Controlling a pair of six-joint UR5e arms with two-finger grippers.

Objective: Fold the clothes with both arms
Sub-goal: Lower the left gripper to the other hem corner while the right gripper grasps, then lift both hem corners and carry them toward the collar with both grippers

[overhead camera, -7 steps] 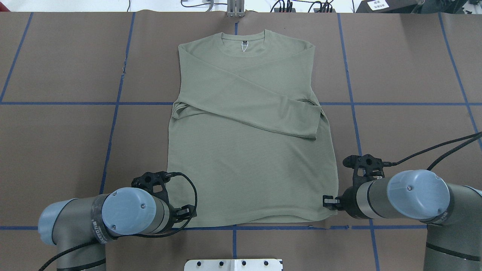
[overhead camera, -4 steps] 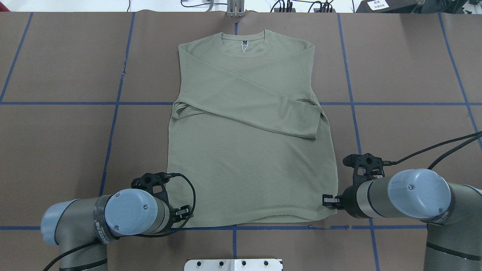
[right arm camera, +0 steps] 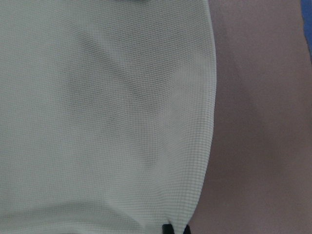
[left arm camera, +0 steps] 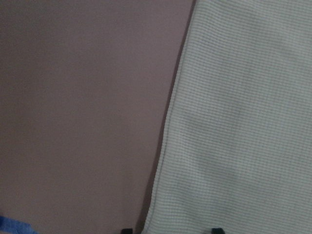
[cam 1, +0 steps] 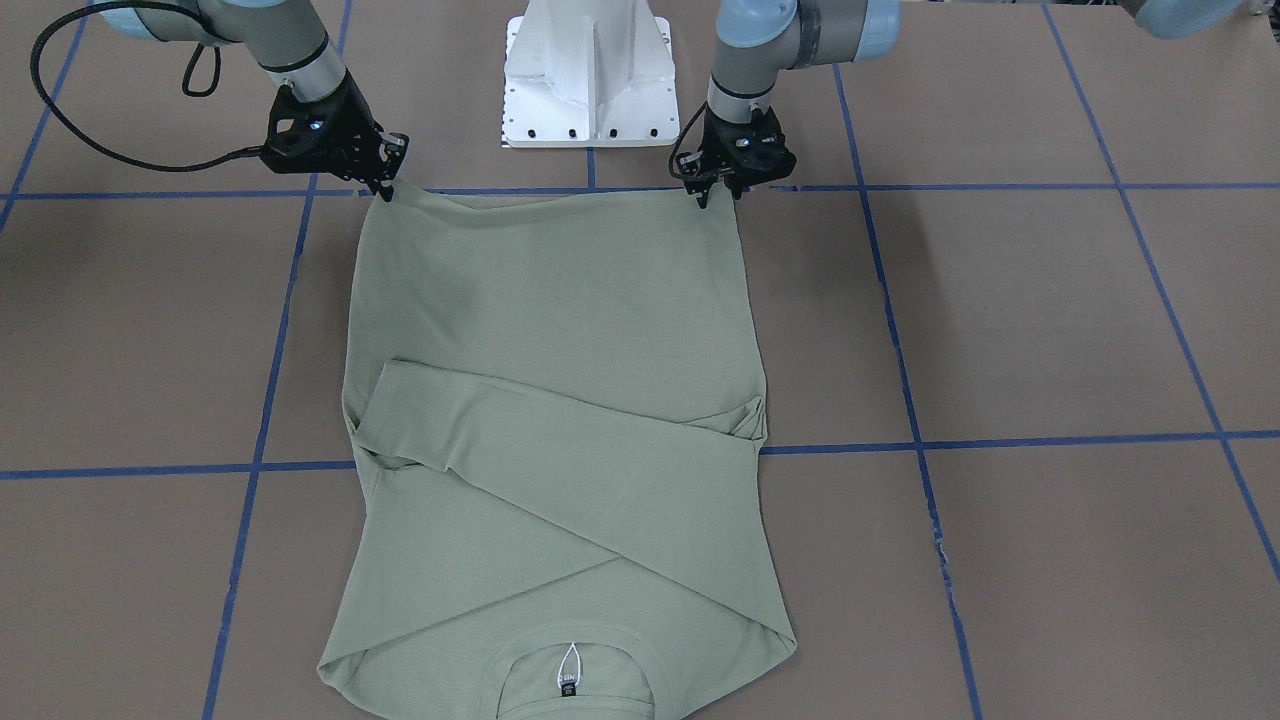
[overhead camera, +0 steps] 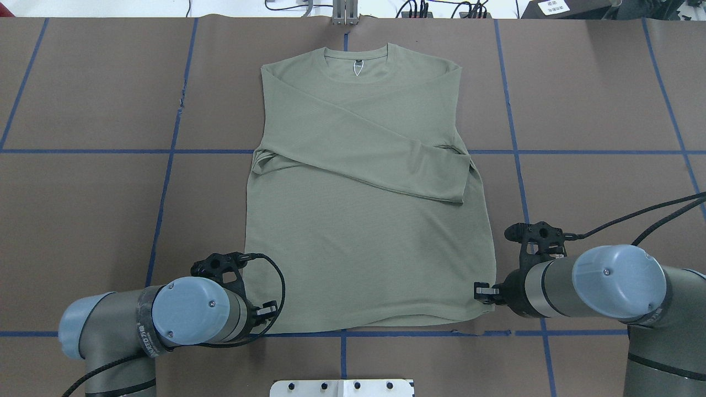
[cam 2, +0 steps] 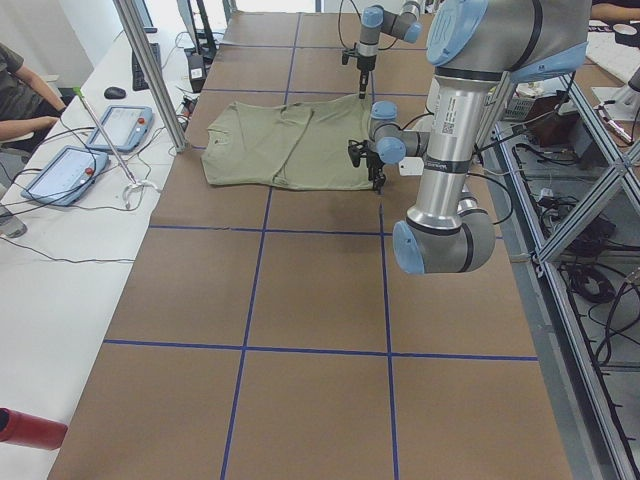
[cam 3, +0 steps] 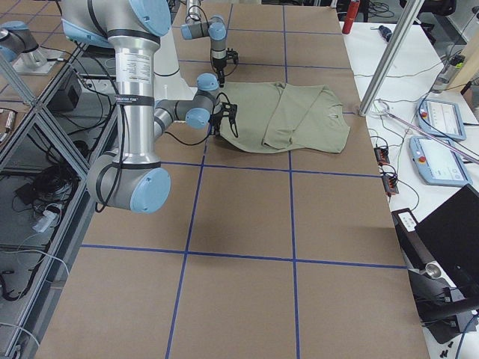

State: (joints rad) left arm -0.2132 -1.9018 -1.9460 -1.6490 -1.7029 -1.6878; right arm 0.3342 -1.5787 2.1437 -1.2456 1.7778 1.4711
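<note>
A pale sage-green long-sleeved shirt (overhead camera: 364,248) is laid flat in the middle of the brown desk (overhead camera: 83,220), which is crossed by a grid of blue tape lines (overhead camera: 165,182). The collar is turned to the far side, away from the robot, and the hem lies at the near edge, just in front of the white pedestal base (cam 1: 588,70). Both sleeves are folded across the chest, one over the other, with the upper cuff resting at the shirt's right side.

Inside the neck a small dark label (overhead camera: 357,62) is seen with a white loop (overhead camera: 358,69) hanging below it. Print can be made out on the label, but it is too small to be read. White lettering is carried on the black band of the left arm (overhead camera: 187,317); it cannot be read with confidence either.

The left tool (cam 1: 720,193) is set at the near left corner of the hem. Its fingers are held apart, and in the left wrist view the shirt's side edge is seen running between them. The right tool (cam 1: 385,188), on the right arm (overhead camera: 584,286), is placed at the near right corner. Its fingers are drawn together and pinched on the hem corner, which is pulled to a slight point.
</note>
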